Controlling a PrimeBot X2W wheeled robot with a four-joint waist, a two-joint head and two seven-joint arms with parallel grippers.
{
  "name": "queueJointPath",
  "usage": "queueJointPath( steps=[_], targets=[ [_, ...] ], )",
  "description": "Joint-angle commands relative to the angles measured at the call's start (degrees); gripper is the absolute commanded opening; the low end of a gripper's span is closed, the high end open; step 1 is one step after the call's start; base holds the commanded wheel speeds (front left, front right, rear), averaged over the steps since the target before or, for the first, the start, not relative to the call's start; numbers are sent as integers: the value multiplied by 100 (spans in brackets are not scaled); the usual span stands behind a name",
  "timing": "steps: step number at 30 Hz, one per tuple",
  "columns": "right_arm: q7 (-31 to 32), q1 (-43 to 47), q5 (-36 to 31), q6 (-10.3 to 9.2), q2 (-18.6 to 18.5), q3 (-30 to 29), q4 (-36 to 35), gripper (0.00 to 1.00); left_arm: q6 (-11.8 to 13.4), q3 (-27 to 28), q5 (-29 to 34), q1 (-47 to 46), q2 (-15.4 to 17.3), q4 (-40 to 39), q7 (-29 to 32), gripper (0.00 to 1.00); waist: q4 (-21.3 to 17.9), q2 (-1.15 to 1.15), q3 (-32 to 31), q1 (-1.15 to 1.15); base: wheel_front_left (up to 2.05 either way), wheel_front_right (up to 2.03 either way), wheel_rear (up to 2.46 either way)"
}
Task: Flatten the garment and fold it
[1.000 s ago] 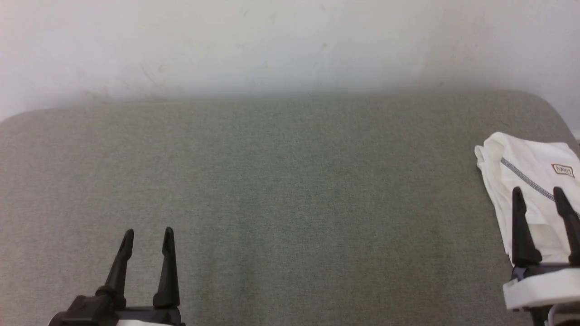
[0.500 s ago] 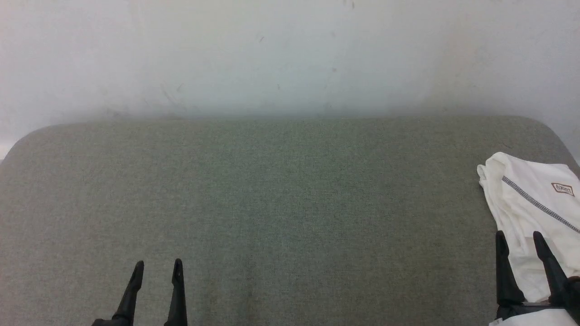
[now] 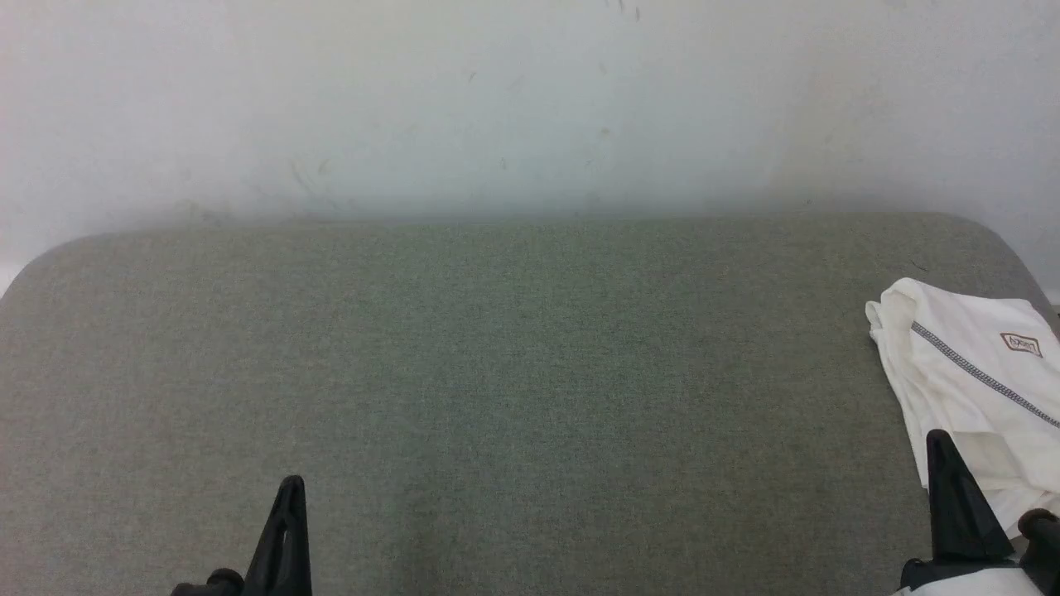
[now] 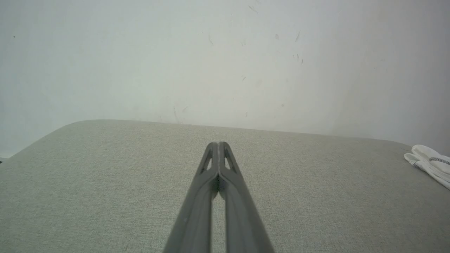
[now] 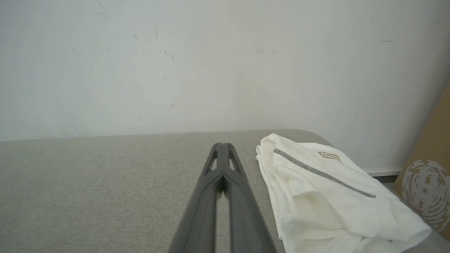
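The garment is a white shirt with a grey-black zigzag seam and a small brown-outlined logo patch, lying bunched in folds at the far right of the grey-green cushioned surface. It also lies right of my fingers in the right wrist view, as the garment, and at the far right edge in the left wrist view, as the garment. My right gripper is shut and empty, just left of the shirt's edge. My left gripper is shut and empty, over bare fabric at the lower left.
A pale scuffed wall rises directly behind the surface. A brown cardboard box with a printed emblem stands beyond the surface's right end. The rounded back corners of the surface show at both sides.
Both grippers have gone from open to shut, with nothing between the fingers. They sit lower in the head view than one second ago, and the camera has tilted up a little.
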Motion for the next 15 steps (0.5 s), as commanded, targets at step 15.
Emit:
queueJointPath(
  steps=[15],
  targets=[
    [174, -133, -83, -1, 2, 114, -3, 0, -90, 86, 179, -202, -94, 103, 180, 0, -18, 0, 27, 0, 0, 0, 0]
  ],
)
